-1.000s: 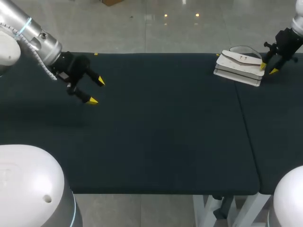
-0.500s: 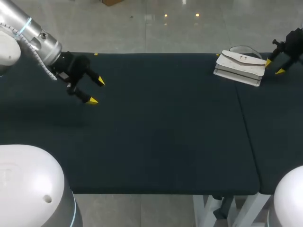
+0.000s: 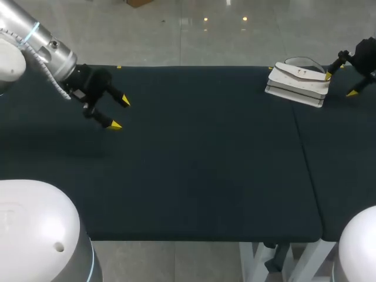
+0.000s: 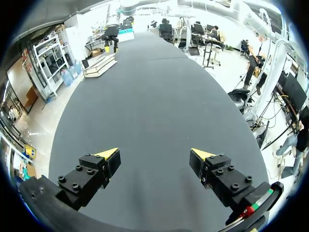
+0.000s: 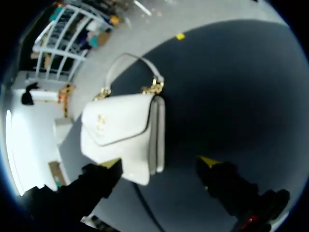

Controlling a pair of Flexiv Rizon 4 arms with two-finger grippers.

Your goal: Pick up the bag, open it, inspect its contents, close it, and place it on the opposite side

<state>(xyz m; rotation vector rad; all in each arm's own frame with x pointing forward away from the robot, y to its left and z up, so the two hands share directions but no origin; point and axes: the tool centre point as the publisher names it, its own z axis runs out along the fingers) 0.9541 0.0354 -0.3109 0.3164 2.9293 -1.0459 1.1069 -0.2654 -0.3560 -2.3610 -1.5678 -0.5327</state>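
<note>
Bag (image 3: pixel 296 84), one, white, flat on table (image 3: pixel 205 153), left pincer (image 3: pixel 120 113) released, right pincer (image 3: pixel 340 84) released beside it.

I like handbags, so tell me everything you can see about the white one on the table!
The handbag is white and looks like smooth leather. Its front flap is closed, with a small gold clasp, and gold chain links hold a thin white handle. It lies flat on the dark table, far right. The open right pincer has one yellow tip by its end; I cannot tell if it touches.
</note>
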